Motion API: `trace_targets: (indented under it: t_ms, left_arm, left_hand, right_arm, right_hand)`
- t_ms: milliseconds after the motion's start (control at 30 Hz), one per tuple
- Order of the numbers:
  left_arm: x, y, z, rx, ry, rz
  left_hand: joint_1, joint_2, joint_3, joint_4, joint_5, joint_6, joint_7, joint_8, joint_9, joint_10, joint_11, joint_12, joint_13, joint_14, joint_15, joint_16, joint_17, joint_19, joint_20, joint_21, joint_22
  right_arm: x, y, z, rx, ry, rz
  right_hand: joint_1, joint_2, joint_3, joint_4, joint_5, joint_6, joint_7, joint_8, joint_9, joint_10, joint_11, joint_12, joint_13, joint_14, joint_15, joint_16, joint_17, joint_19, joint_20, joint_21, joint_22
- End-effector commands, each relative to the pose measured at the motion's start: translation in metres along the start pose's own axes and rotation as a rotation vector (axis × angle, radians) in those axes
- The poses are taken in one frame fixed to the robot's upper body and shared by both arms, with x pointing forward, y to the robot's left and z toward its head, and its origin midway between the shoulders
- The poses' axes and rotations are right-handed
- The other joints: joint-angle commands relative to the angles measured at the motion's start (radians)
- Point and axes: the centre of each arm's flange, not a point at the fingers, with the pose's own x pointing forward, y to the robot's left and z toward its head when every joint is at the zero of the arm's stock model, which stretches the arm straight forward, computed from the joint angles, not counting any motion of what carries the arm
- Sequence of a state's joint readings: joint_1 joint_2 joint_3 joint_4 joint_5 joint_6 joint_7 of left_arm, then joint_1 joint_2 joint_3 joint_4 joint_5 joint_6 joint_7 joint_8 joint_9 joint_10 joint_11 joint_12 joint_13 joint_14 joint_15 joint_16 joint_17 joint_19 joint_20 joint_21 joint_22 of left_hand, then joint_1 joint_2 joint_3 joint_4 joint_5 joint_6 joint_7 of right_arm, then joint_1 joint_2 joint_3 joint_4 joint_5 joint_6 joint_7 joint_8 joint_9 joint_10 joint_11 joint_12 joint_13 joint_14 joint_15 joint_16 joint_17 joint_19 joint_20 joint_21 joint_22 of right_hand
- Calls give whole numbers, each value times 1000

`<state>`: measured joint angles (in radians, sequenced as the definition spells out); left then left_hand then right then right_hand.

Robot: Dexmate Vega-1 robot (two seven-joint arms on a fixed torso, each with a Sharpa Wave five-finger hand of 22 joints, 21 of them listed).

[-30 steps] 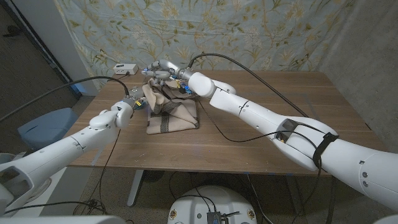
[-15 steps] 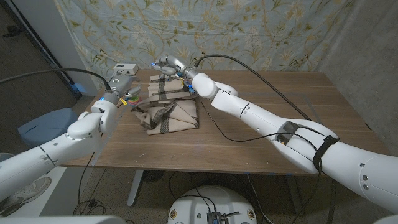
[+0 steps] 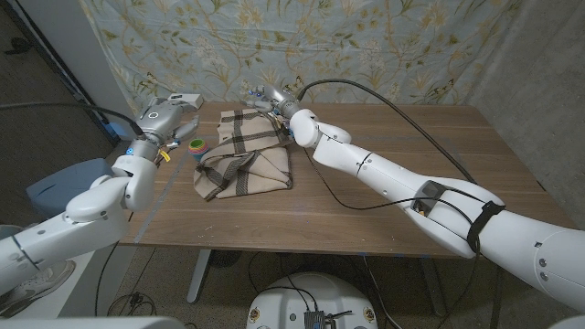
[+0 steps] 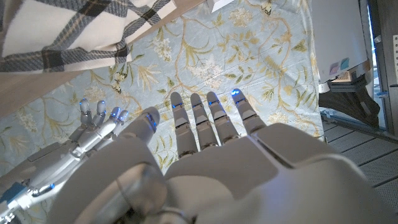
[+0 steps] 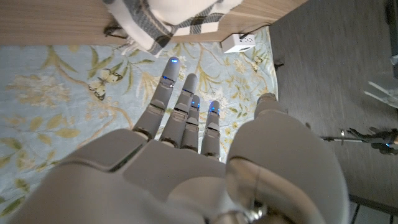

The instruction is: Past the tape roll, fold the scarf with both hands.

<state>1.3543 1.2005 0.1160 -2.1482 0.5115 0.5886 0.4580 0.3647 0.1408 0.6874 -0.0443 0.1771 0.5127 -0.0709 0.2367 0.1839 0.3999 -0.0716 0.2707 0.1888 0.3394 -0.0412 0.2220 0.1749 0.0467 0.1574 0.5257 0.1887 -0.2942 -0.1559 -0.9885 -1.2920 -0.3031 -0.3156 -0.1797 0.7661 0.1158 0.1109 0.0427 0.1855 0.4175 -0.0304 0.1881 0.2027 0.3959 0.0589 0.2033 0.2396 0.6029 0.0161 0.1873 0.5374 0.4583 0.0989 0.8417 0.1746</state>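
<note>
A cream scarf (image 3: pixel 243 153) with dark plaid stripes lies folded in a loose heap on the wooden table (image 3: pixel 393 183), left of middle. Its edge also shows in the left wrist view as the scarf (image 4: pixel 56 31) and in the right wrist view as the scarf (image 5: pixel 165 15). A small multicoloured tape roll (image 3: pixel 196 148) stands just left of the scarf. My left hand (image 3: pixel 169 113) hovers past the tape roll at the table's far left, fingers (image 4: pixel 205 118) spread and holding nothing. My right hand (image 3: pixel 271 98) is raised beyond the scarf's far edge, fingers (image 5: pixel 183 109) straight and apart.
A flowered curtain (image 3: pixel 366 46) hangs behind the table. A small white box (image 5: pixel 239 42) sits by the far left corner. Black cables (image 3: pixel 384 100) run from my right arm across the tabletop. The right half of the table holds only my right arm.
Both hands have let go of the scarf and moved away toward the far edge, the left one swinging out to the left. The scarf now lies folded, and the tape roll has come into sight.
</note>
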Motion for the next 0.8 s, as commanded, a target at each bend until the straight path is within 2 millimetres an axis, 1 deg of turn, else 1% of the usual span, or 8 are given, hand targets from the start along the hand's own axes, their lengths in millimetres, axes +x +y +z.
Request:
trace_targets:
  t_ms: [33, 267, 400, 467, 600, 667, 733, 800]
  left_arm:
    - [-12, 14, 10, -53, -67, 59]
    - [-15, 17, 10, -83, -73, 68]
    - [-17, 18, 11, -80, -72, 76]
    - [-17, 18, 12, -79, -68, 81]
    - [-15, 18, 13, -79, -76, 89]
    - [-15, 18, 13, -81, -75, 91]
    - [-14, 18, 13, -75, -76, 93]
    - [-14, 18, 14, -74, -72, 96]
  left_hand:
    - [-5, -2, 4, -6, 5, 9, 3, 1, 3, 11, 2, 6, 4, 12, -13, 4, 1, 8, 2, 10, 4]
    - [-6, -4, 4, -9, 5, 11, 4, -1, 3, 12, 2, 5, 4, 13, -13, 3, 1, 8, 2, 10, 5]
    - [-6, -4, 5, -11, 5, 10, 4, -3, 3, 13, 2, 3, 4, 14, -13, 1, 1, 9, 3, 10, 5]
    - [-6, -4, 5, -12, 5, 10, 4, -4, 3, 12, 1, 3, 4, 14, -13, 1, 1, 9, 3, 10, 5]
    - [-6, -1, 7, -13, 5, 7, 4, -7, 3, 11, 1, 1, 4, 14, -12, -1, 1, 9, 4, 9, 5]
    - [-4, 2, 8, -15, 6, 4, 5, -9, 3, 8, 3, -2, 4, 13, -11, -2, 2, 9, 5, 9, 5]
    - [-4, 3, 8, -15, 6, 4, 4, -10, 3, 6, 4, -3, 4, 12, -12, -2, 2, 9, 5, 9, 5]
    - [-4, 5, 8, -16, 6, 2, 4, -12, 4, 2, 5, -6, 4, 12, -13, -3, 2, 9, 5, 9, 5]
  right_arm:
    - [-6, 6, -47, -184, 228, 19]
    - [-7, 10, -68, -237, 304, 37]
    - [-6, 14, -78, -249, 365, 78]
    - [-5, 16, -81, -256, 386, 93]
    - [-5, 19, -85, -273, 410, 122]
    - [-4, 21, -86, -283, 418, 141]
    - [-4, 22, -87, -278, 424, 153]
    - [-4, 24, -88, -272, 424, 165]
  right_hand:
    - [-5, -12, -2, -1, 0, -8, 0, -3, 2, -8, 3, -2, 4, -24, -1, -5, -3, -14, -1, -9, 1]
    - [-8, -14, -3, -1, 0, -14, -2, -2, 2, -14, 3, -3, 5, -30, -2, -2, -8, -17, 2, -14, 1]
    - [-20, -16, -7, 2, -1, -27, -3, -3, 3, -15, 2, -2, 6, -19, 1, 7, -11, -8, 4, -15, 1]
    - [-34, -20, -13, 8, -1, -21, -2, 2, 3, -11, 3, 1, 7, -14, 2, 11, -13, -1, 6, -15, 0]
    - [-77, -31, -32, 25, -2, 20, 5, 20, 5, 3, 8, 8, 8, -14, 3, 18, -20, 4, 6, -23, 0]
    - [-123, -41, -53, 44, -1, 78, 20, 39, 5, 15, 11, 12, 8, -16, 3, 23, -28, 6, 8, -34, 0]
    - [-142, -44, -61, 50, 1, 114, 22, 51, 4, 20, 14, 13, 7, -18, 5, 24, -32, 3, 9, -41, 0]
    - [-159, -47, -68, 57, 4, 148, 33, 60, 3, 28, 14, 16, 7, -19, 7, 26, -36, 0, 10, -48, 1]
